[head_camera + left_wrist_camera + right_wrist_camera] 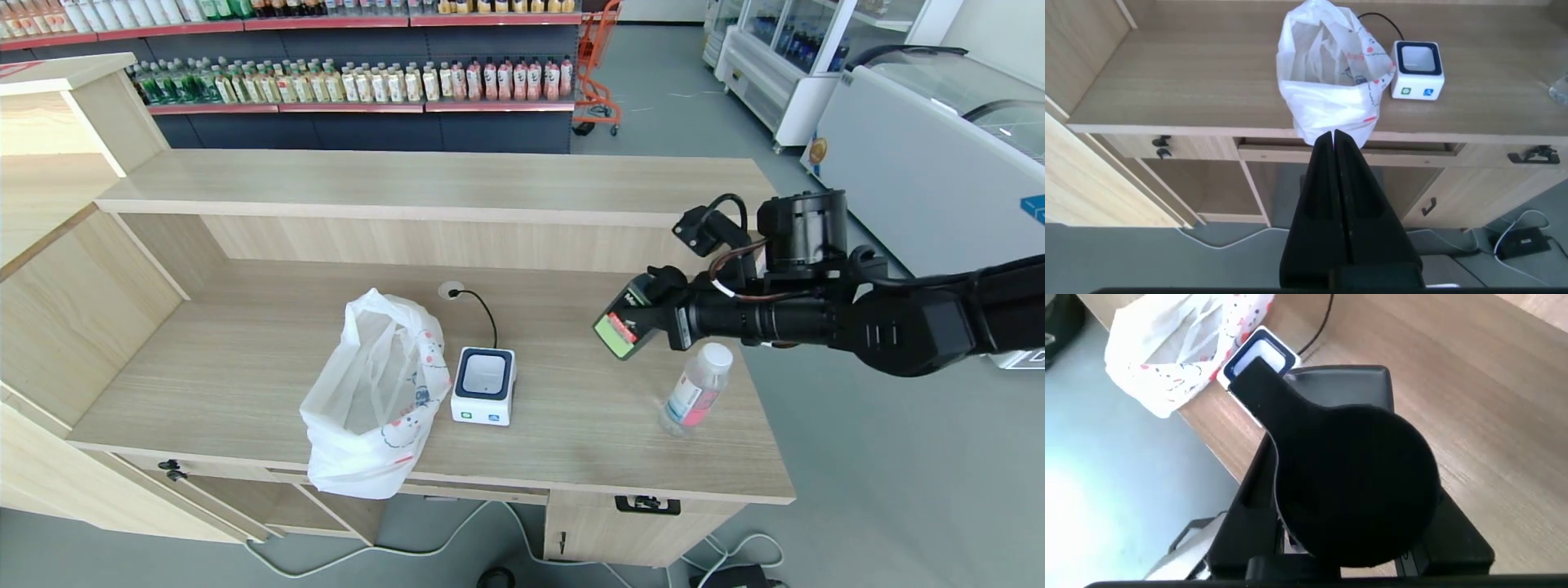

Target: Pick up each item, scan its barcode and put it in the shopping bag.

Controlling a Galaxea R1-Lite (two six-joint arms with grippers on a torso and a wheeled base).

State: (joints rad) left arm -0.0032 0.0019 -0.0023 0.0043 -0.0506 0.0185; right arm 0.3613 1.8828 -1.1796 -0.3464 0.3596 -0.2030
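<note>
Right claw: we see the right claw (658,314) clamped on a dark box (624,328) with a green and red label; it hangs above the right part of the worktop (571,408)
Dark box: in the air, right of the scanner (484,384) and just above and left of the bottle (694,390)
Left claw: we find the left claw (1334,135) high, in front of the worktop's near edge; its fingers are pressed together
Shopping bag: the white shopping bag (371,400) has its mouth open; it sits at the near edge, just left of the scanner
Scanner: white, dark window facing up; its cable (487,314) runs to the far side
Bottle: clear, white cap, standing near the right edge
</note>
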